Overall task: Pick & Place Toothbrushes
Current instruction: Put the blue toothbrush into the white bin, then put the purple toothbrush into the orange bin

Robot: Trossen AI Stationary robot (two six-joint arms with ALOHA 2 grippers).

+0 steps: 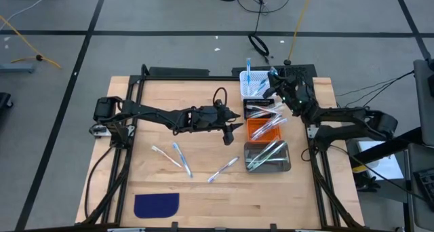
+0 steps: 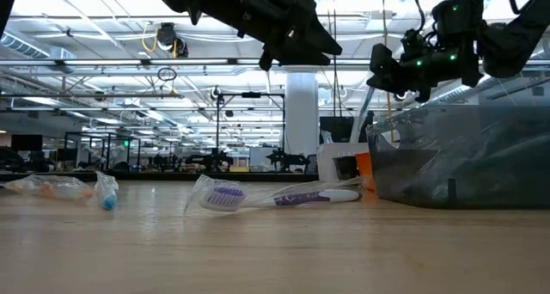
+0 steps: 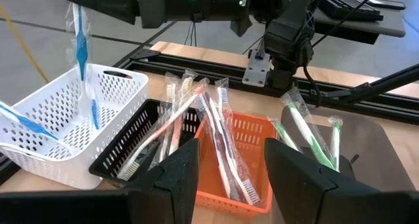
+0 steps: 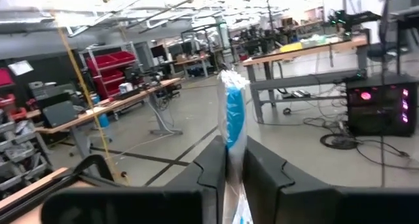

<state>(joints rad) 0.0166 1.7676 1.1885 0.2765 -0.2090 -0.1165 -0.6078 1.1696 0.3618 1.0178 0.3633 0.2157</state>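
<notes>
A blue toothbrush in a clear wrapper (image 3: 80, 44) stands upright over the white basket (image 1: 244, 91) at the table's far side, with my right gripper (image 4: 237, 164) shut on it. Its lower end reaches down inside the basket. More toothbrushes lie in the black bin (image 3: 134, 129), the orange bin (image 3: 252, 129) and the grey bin (image 1: 268, 165). Three wrapped toothbrushes (image 1: 182, 159) lie loose on the table near the middle. My left gripper (image 1: 235, 128) hovers open just left of the bins, with nothing between its fingers (image 3: 178, 178). My right gripper pinches the blue toothbrush (image 4: 234, 135) between its two fingers. The fingers come about level from the table's right side and lie across the handle. The toothbrush stands upright, one part sticking up above the fingers (image 4: 234, 99) and the rest hanging below (image 3: 88, 109) into the white basket.
The bins stand in a row along the table's right side, white farthest, grey nearest. A dark blue cloth patch (image 1: 156, 205) lies by the near edge. A black frame rail (image 3: 216, 59) runs behind the bins. Bare wood lies near the front, right of the patch.
</notes>
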